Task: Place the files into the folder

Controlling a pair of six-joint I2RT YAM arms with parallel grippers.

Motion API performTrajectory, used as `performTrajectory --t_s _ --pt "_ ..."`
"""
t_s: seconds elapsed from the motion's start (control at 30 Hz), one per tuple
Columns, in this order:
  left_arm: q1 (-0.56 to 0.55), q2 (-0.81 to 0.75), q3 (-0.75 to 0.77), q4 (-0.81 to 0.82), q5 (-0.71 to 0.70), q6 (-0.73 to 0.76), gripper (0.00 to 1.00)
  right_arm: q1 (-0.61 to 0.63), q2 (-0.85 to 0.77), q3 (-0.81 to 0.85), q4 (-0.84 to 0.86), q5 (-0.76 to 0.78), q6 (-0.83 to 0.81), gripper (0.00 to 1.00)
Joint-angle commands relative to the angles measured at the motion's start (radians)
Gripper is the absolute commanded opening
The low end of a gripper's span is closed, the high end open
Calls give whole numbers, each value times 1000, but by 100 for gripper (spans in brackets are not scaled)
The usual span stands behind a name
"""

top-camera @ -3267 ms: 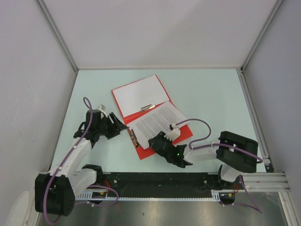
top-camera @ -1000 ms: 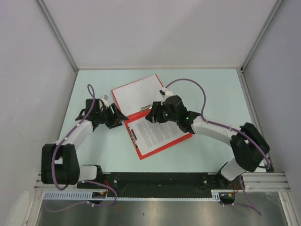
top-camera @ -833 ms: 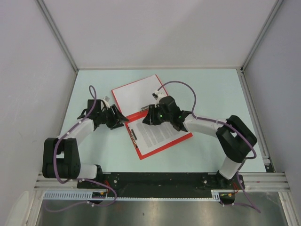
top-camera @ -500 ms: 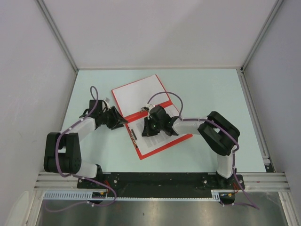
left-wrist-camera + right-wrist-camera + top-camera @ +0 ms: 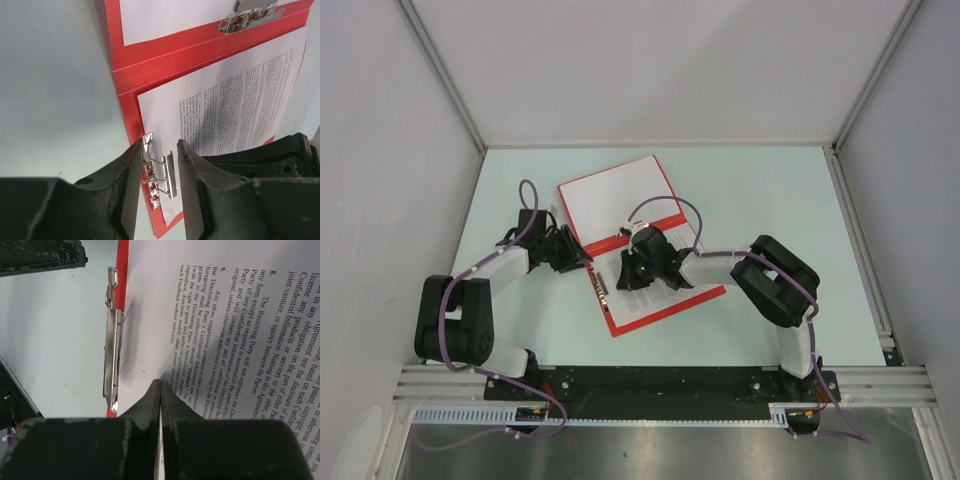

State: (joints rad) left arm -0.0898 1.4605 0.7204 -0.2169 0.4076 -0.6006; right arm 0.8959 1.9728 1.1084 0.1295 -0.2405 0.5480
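The red folder (image 5: 653, 316) lies open on the table. The files (image 5: 668, 288), printed white sheets, lie on its near half, also in the left wrist view (image 5: 235, 100) and the right wrist view (image 5: 240, 315). My left gripper (image 5: 577, 259) straddles the metal spring clip (image 5: 162, 172) at the folder's left edge (image 5: 125, 75), with its jaws partly open on either side of the clip's raised lever and bar. My right gripper (image 5: 628, 272) is shut, and its tips (image 5: 160, 382) press down on the sheets just right of the clip (image 5: 112, 355).
A plain white sheet (image 5: 615, 195) lies on the folder's far half. A second metal clip (image 5: 250, 12) sits at the fold. Grey walls close in the table on the left, back and right. The arm bases stand at the near edge.
My right gripper came from the near side onto the sheets, then slid left across them toward the clip. The sheets shifted left with it. My left gripper stayed at the clip.
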Motion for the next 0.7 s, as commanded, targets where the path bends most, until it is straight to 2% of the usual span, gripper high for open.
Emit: performTrajectory --t_s 0.0,0.2,0.27,0.67 --pt "-22 12 50 20 -33 24 39 5 63 -1 -25 61 3 0" --pt "-33 67 66 39 -65 33 39 -12 67 -36 18 21 33 0" --pt "-34 80 68 42 -78 35 43 -20 64 -42 21 14 33 0" --pt "-48 118 28 132 3 -18 42 -31 66 -55 41 -10 36 0"
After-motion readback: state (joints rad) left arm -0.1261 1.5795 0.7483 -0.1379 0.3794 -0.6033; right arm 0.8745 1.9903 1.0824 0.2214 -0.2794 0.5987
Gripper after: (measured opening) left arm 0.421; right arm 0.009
